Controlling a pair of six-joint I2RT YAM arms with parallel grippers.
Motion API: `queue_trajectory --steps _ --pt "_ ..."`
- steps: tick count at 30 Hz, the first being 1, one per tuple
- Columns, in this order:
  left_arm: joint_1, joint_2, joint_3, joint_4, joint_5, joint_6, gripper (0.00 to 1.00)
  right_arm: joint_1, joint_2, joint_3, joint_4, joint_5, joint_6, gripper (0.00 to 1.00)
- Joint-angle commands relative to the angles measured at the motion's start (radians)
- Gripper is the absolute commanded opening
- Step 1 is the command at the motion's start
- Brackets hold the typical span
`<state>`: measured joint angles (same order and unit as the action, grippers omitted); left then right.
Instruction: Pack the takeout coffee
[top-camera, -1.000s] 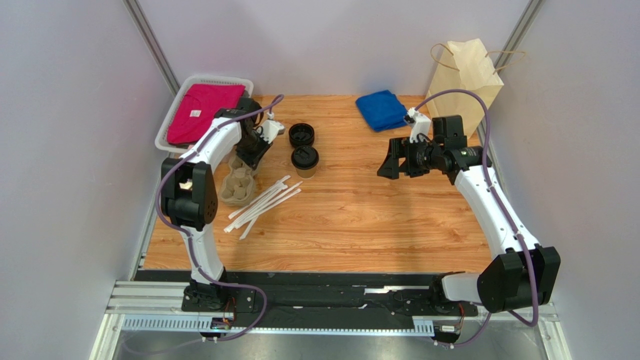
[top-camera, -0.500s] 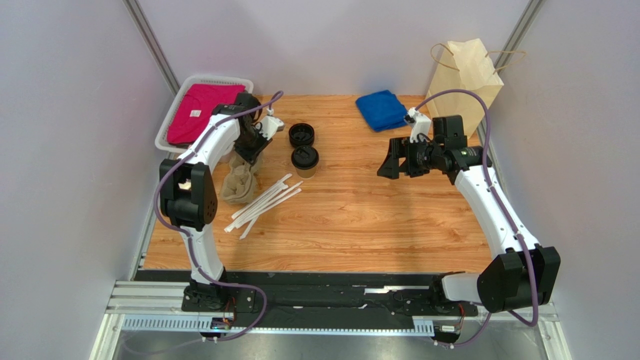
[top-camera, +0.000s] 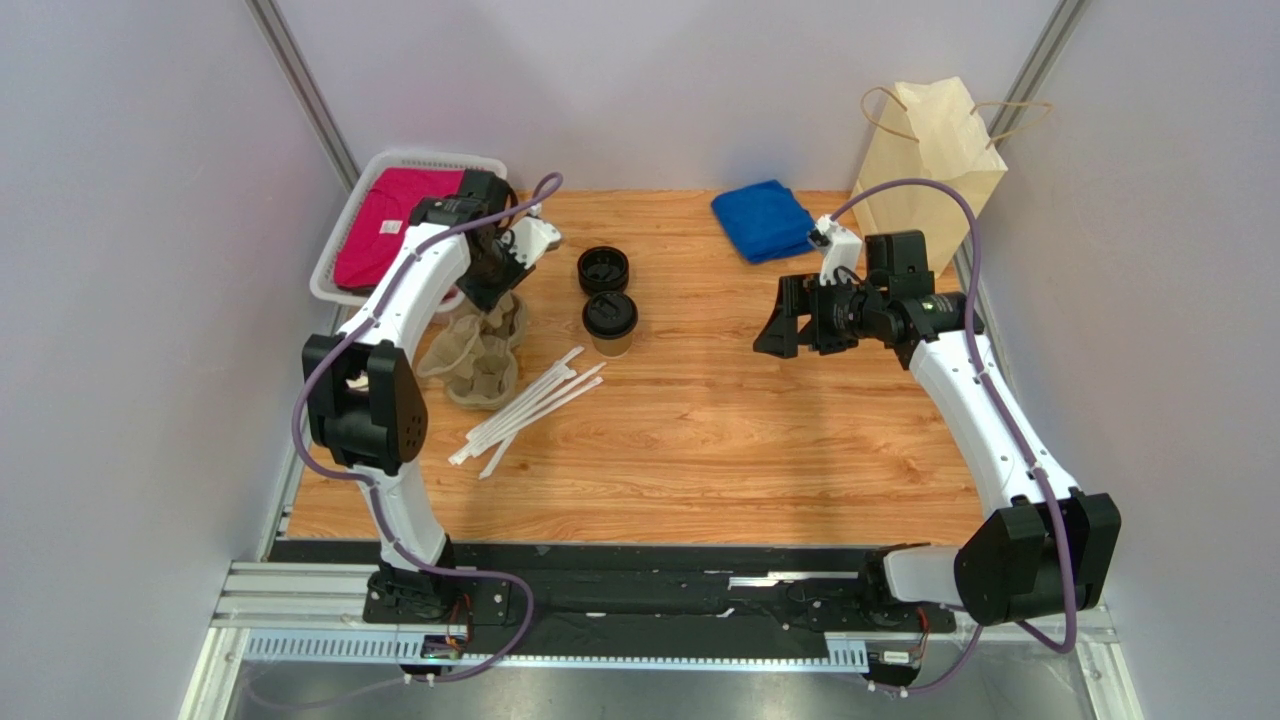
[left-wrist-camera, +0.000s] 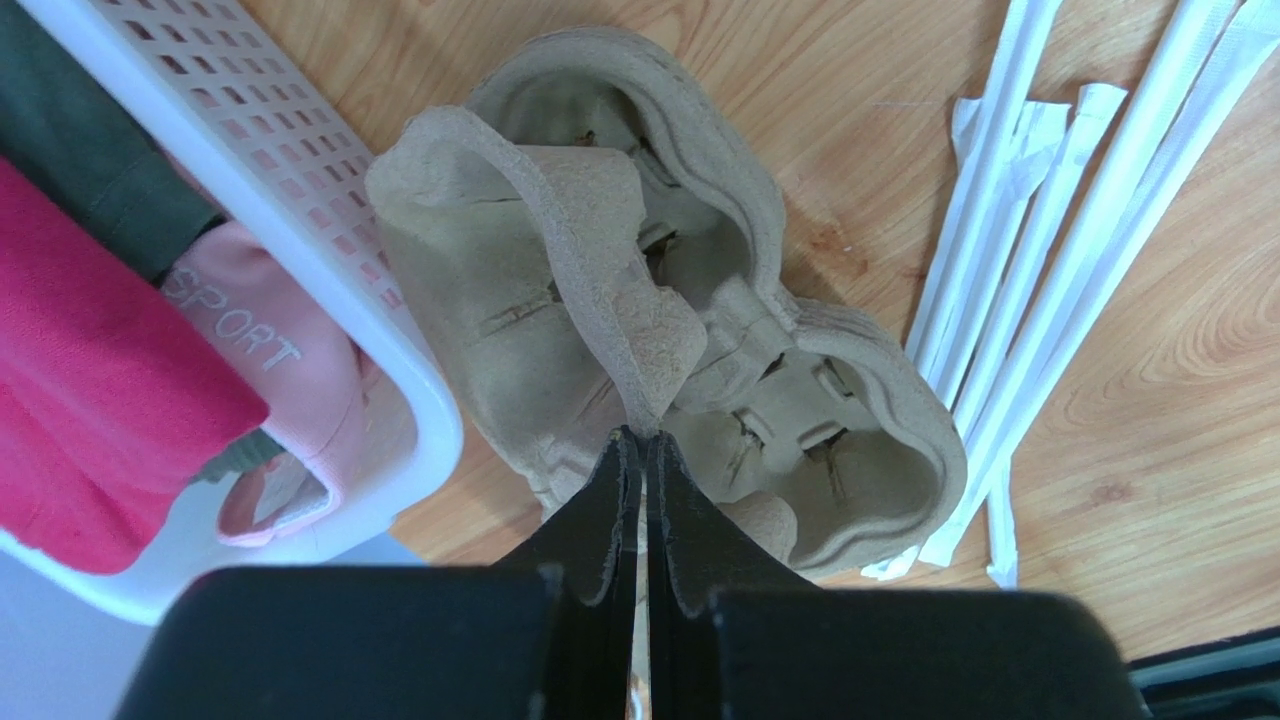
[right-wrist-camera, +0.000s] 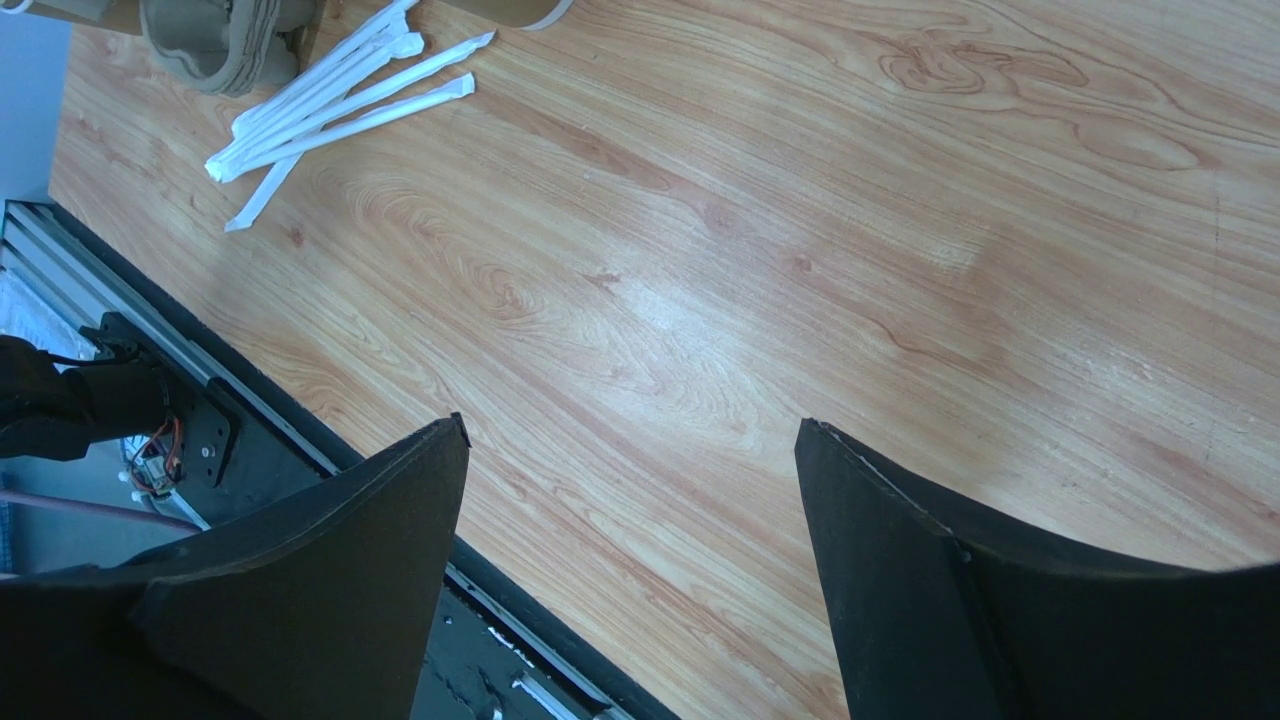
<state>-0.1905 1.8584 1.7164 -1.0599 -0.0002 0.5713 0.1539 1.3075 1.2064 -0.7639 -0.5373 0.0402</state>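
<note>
The takeout coffee (top-camera: 610, 320), a tan paper cup with a black lid, stands on the table left of centre. My left gripper (top-camera: 492, 288) is to its left, beside the basket. In the left wrist view this gripper (left-wrist-camera: 643, 438) is shut on the rim of the folded-over half of a tan pulp cup carrier (left-wrist-camera: 586, 285). The carrier (top-camera: 469, 357) has one half lifted open, and its lower part is on or near the table. My right gripper (top-camera: 781, 324) is open and empty above the bare table right of centre, as the right wrist view (right-wrist-camera: 631, 450) also shows.
A pile of black lids (top-camera: 603, 269) lies behind the coffee. Wrapped white straws (top-camera: 529, 405) lie in front of the carrier. A white basket (top-camera: 343, 240) holding pink cloth is at the back left. A blue cloth (top-camera: 763, 219) and a paper bag (top-camera: 935, 150) are at the back right.
My left gripper has moved back and left toward the basket with the carrier's rim in it, so the carrier is now unfolding. The right arm has not moved.
</note>
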Motion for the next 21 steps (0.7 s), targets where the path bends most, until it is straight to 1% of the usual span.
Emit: queue_trajectory --steps 1,6,10,12,17,21 --pt "-0.029 -0.083 0.072 -0.023 -0.075 0.015 0.0 -0.004 -0.011 -0.002 0.043 -0.016 0.01 0.85" --pt "-0.084 -0.165 0.042 -0.022 -0.077 0.033 0.0 -0.004 -0.008 -0.005 0.043 -0.021 0.012 0.85" --pt "-0.096 -0.214 -0.064 0.029 -0.099 0.103 0.0 -0.004 -0.008 -0.002 0.043 -0.023 0.013 0.85" --pt "-0.101 -0.212 -0.087 0.061 -0.13 0.111 0.0 -0.004 -0.01 -0.004 0.043 -0.023 0.013 0.85" --pt "-0.116 -0.162 -0.087 0.08 -0.164 0.046 0.0 -0.004 -0.011 -0.005 0.043 -0.018 0.013 0.85" --pt "-0.161 -0.133 -0.123 0.098 -0.185 -0.002 0.0 -0.004 -0.013 -0.007 0.043 -0.013 0.01 0.85"
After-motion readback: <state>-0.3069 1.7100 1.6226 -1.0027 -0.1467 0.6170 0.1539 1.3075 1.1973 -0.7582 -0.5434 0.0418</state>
